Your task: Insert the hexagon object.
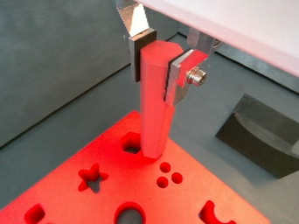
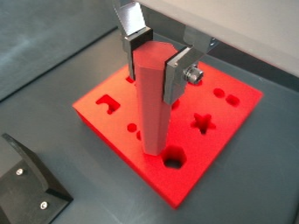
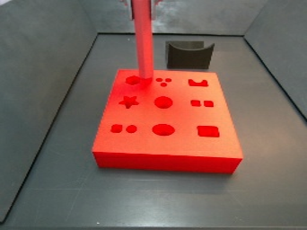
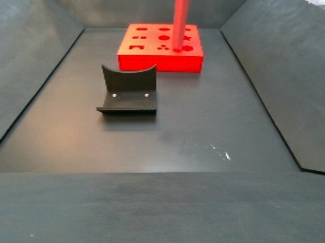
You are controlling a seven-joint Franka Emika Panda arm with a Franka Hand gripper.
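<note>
Hexagon object (image 2: 152,96): upright, clamped at its top between the gripper (image 2: 156,59) fingers, lower end beside the hexagon hole near the red block (image 3: 168,135) corner, block's 10 o'clock in a side view. Advice: keep rod vertical, facets aligned; descend slowly. Fixture (image 4: 127,90): well apart.

Wrist views close above gripper (image 1: 163,54); side views high, opposed.

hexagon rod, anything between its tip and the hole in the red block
Nothing visible. The gripper holds the hexagon rod upright, its lower end still beside the hexagon hole in the red block.
</note>
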